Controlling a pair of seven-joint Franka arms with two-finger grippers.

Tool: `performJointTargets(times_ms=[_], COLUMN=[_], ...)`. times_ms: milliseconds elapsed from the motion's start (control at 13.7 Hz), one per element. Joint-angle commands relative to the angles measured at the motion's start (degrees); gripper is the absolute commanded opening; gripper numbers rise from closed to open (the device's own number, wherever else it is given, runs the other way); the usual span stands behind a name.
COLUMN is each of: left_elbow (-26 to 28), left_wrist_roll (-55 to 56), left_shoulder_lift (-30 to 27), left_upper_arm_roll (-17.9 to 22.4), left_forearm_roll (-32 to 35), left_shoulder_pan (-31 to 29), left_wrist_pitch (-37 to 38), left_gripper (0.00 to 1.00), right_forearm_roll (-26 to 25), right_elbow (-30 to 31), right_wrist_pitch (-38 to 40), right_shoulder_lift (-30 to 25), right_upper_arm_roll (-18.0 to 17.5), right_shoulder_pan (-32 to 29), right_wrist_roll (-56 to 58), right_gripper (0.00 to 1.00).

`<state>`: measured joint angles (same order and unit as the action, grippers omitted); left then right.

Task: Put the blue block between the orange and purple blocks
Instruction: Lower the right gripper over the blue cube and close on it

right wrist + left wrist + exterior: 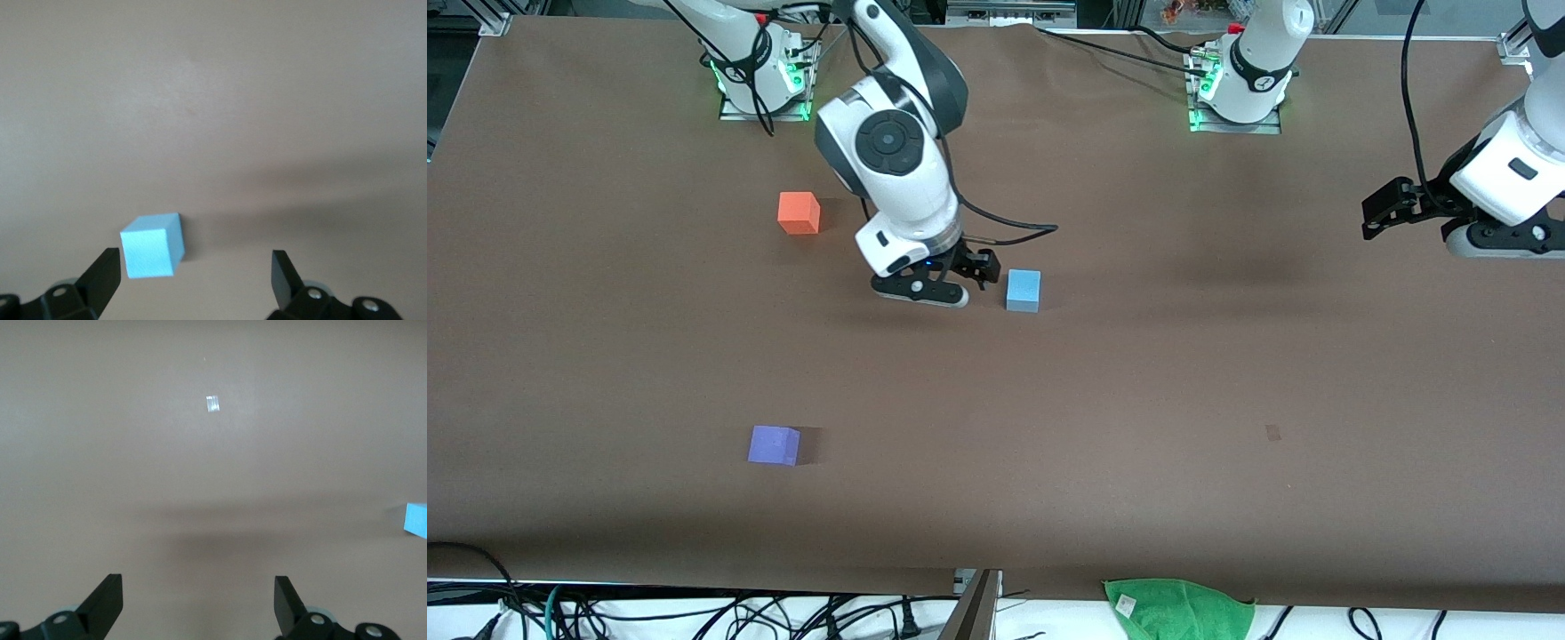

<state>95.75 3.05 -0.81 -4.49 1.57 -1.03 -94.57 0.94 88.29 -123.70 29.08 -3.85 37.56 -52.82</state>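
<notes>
- The green cloth (1178, 608) hangs at the table's near edge, soft and crumpled. Only the front view shows it.
- The purple block (774, 444) is the block nearest the front camera. It is a small plain cube with flat, dull faces, and bare brown table (1138, 427) lies all around it.
- The blue block (1023, 291) sits farther from the camera, near the middle of the table and well apart from the other two blocks. It is closer to the left arm's end than they are.
- The right gripper (980, 267) hangs well above the table, off to the side of the blue block. The right wrist view shows its fingers (100, 277) spread wide, holding nothing, with the blue block (153, 245) near one finger.
- The orange block (799, 213) is farthest from the camera, with open table between it and the purple one.
- The left gripper (1387, 210) waits over the left arm's end of the table. Its fingers (103, 603) are spread too, and its wrist view catches a blue corner (416, 519) at the edge.
</notes>
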Motion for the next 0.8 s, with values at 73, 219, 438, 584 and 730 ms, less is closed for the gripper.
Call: performJointTargets(times_ms=[73,219,438,584,730], left_elbow=[5.24,4.28,4.19,4.62,4.54], left_wrist_roll=[-1.20,-0.59,-1.46,-1.46,-1.46], left_shoulder_lift=[-3.76,-3.67,-3.67,-4.02,-3.85], left_upper_arm_roll=[-0.26,-1.39,-3.33,-4.82,-4.92], left_forearm_roll=[-0.87,-0.78,1.14,2.30,1.95], left_shoulder_pan=[-0.03,0.06,-0.03,-0.64,-0.47], left_wrist_pitch=[-2.82,2.95,2.90,3.77,3.25], left_gripper=[1.00,1.00,1.00,1.00,1.00], right_forearm_roll=[-4.36,-6.21,-6.74,-8.76,-9.20], right_elbow=[-2.94,-2.94,-2.94,-2.94,-2.94], right_wrist_pitch=[-5.05,-7.60,-10.33,-12.70,-15.16], right_shoulder_lift=[5.36,6.95,9.24,10.99,12.31], right_upper_arm_roll=[0.60,0.69,0.78,0.86,0.86], right_shoulder_pan=[3.91,5.41,6.55,7.52,7.61], right_wrist_roll=[-7.38,-7.74,-7.74,-7.74,-7.74], right_gripper=[1.00,1.00,1.00,1.00,1.00])
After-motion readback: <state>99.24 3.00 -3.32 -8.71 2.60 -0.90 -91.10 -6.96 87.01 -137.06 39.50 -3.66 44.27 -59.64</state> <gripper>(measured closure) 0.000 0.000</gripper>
